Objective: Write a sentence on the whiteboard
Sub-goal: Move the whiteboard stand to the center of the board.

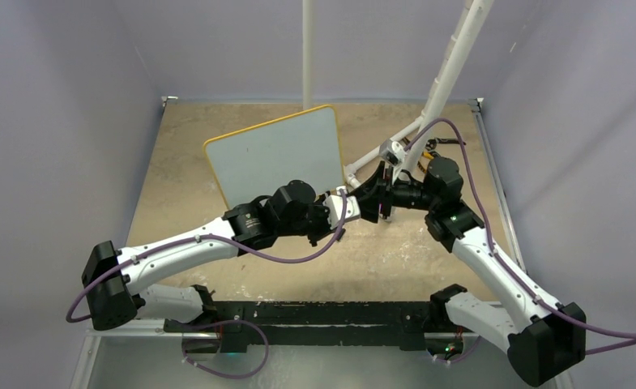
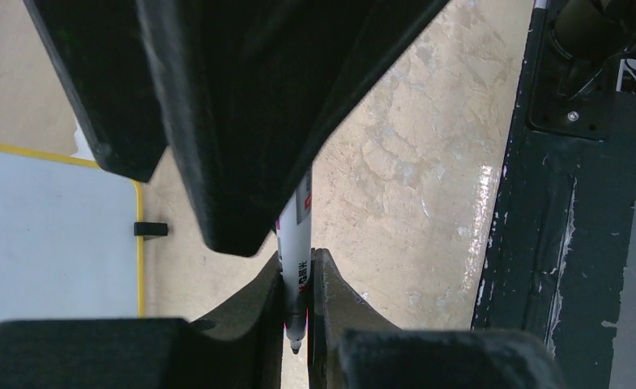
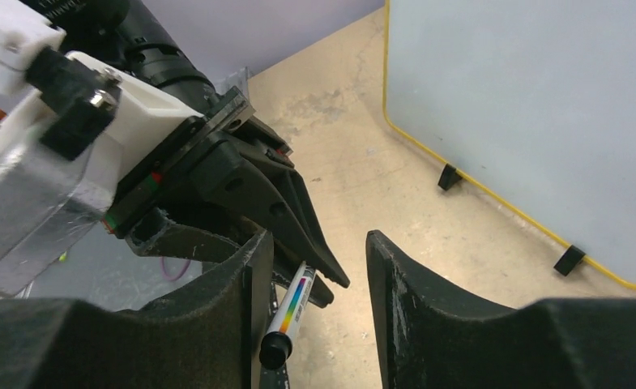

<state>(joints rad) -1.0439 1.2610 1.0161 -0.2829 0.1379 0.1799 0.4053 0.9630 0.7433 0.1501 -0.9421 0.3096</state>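
whiteboard: lies flat on the table, small black tabs at its edge, beyond both arms, face bare.
handling: stiff and smooth, probably light, so a hard pen stroke could slide it; steady it by the yellow frame edge, not the face.
left end effector: clamped narrow on the barrel of a marker.
right end effector: fingers apart, wider than the marker, gripping nothing.
marker cap: on or off, cannot tell.
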